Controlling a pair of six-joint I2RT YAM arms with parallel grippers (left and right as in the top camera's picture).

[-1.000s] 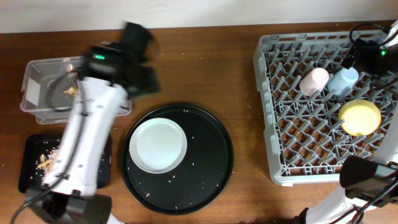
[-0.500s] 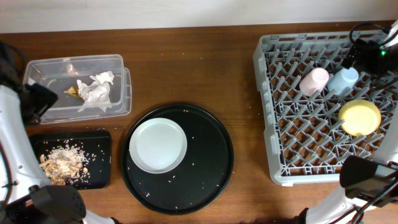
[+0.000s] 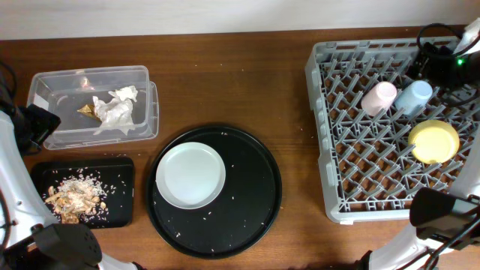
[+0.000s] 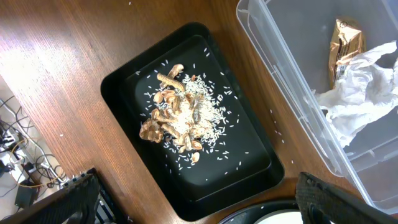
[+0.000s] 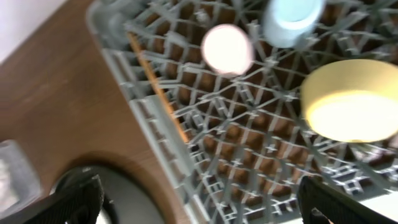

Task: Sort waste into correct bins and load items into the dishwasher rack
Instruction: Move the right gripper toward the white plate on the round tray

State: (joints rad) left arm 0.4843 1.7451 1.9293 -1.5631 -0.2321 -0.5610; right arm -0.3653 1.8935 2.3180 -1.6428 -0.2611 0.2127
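Note:
The grey dishwasher rack (image 3: 316, 112) holds the pink cup (image 3: 379, 97), blue cup (image 3: 413, 97) and yellow bowl (image 3: 433, 141). The grey-white plate (image 3: 190, 175) lies on the round black tray. White tissue (image 3: 114, 109) and a gold wrapper (image 3: 88, 110) lie in the clear tub (image 3: 90, 73). Food scraps (image 4: 177, 121) fill the shallow black tray (image 4: 249, 174). My left gripper (image 4: 199, 211) hangs open and empty beside that tray's far left corner. My right gripper (image 5: 205, 211) is open and empty over the rack's far right part, its view blurred.
The large round black tray (image 3: 247, 195) with scattered crumbs sits mid-table between the bins and the rack. A thin wooden chopstick (image 5: 158, 90) lies along the rack's left part. My left arm (image 3: 34, 124) stands at the table's far left edge.
My left arm has swung from above the clear tub to the far left edge, uncovering the tub and black tray. My right arm has shifted slightly at the rack's far corner.

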